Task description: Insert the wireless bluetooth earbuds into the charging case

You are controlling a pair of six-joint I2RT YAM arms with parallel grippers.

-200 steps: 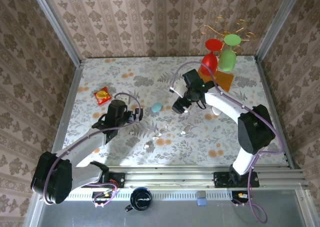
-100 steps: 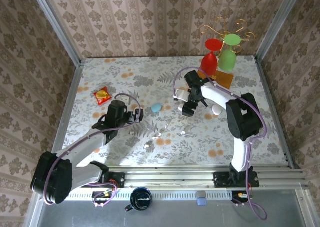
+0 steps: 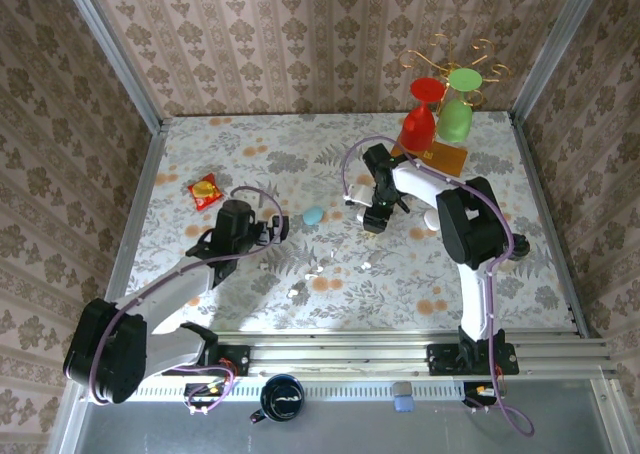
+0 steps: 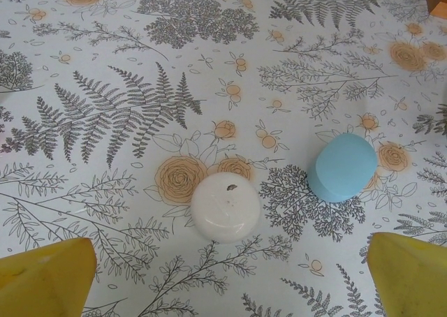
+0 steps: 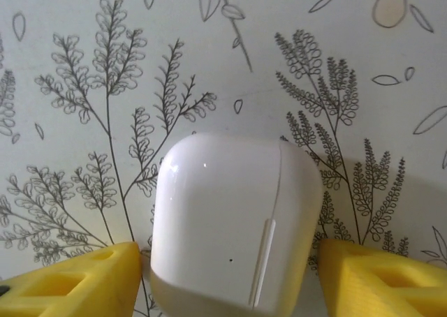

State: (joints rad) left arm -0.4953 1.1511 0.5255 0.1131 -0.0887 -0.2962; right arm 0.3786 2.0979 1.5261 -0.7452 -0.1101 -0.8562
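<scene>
Now, right gripper: low over the floral tablecloth, yellow fingertips standing on either side of the charging case. The pads sit right at its flanks, but whether they press on it I cannot tell.
Charging case: glossy white with rounded corners, lying flat on the cloth between the right jaws. A thin lid seam runs down its right part.
Left gripper: jaws spread wide, holding nothing, hovering above the cloth left of centre.
Ahead of the left gripper: a round white case and a light-blue case, near each other but not touching.
Wireless earbuds: tiny white specks loose on the cloth between the two arms, nearer the arm bases than the light-blue case and well apart from the charging case. They are too small to tell how they lie.
Far right corner: a red cup and a green cup, side by side.
Left side: a red and yellow packet, lying alone.
</scene>
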